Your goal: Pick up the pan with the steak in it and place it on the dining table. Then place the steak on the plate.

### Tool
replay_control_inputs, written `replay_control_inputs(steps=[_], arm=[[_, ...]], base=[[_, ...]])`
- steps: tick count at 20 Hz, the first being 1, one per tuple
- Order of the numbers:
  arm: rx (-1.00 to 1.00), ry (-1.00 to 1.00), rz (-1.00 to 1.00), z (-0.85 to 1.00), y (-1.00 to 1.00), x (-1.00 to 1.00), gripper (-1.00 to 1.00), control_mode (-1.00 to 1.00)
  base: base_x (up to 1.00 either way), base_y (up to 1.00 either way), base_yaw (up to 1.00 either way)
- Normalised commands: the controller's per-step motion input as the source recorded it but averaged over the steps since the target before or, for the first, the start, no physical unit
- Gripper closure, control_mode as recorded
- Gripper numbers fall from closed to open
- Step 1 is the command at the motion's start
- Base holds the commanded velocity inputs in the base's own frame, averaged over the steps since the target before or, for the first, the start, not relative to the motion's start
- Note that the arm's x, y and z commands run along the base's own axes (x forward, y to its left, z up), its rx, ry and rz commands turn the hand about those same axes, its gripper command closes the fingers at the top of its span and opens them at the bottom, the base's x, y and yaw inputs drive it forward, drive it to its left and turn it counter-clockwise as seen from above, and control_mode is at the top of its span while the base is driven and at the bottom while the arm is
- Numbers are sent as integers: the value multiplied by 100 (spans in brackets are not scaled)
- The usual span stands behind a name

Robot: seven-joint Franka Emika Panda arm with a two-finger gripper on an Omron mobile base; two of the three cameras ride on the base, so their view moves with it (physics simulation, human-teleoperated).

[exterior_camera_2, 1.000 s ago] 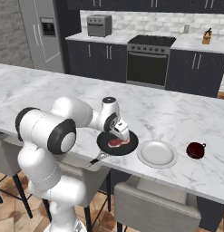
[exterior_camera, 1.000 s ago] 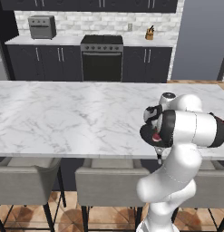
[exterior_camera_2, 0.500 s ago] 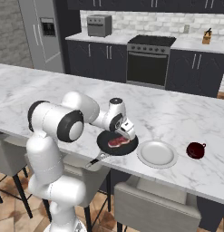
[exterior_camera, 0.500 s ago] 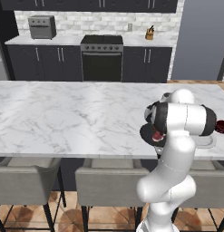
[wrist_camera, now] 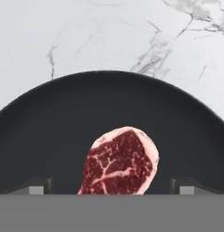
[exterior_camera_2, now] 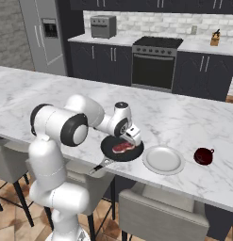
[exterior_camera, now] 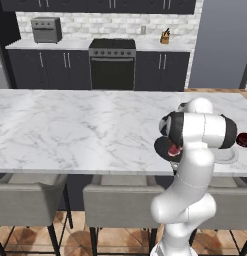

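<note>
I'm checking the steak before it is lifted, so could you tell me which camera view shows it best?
The hand view: the steak lies close up in the pan, marbling clear, between the open gripper tips. The right base view shows it small in the pan beside the plate; in the left base view the arm hides most of it.

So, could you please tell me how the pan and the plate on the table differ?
The pan is matte black; the plate is pale white-grey. The pan has a short handle pointing off the table edge; the plate has none. The pan holds the steak; the plate is bare. Both are round, shallow, similar in width and sit side by side on the marble table.
</note>
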Motion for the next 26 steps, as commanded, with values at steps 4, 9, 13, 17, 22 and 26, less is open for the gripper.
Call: replay_control_inputs(steps=[4, 9, 13, 17, 22, 26], arm=[[-1, 2, -1, -21, 0, 0, -100, -100], [-1, 1, -2, -23, 1, 0, -100, -100], [-1, 0, -2, -18, 0, 4, -100, -100], [0, 0, -3, -19, 2, 10, -100, -100], [0, 0, -3, -17, 1, 16, -100, -100], [0, 0, -2, -17, 0, 8, -100, -100]], base=[[0, 0, 0], [0, 0, 0], [0, 0, 0], [0, 0, 0], [0, 0, 0], [0, 0, 0]])
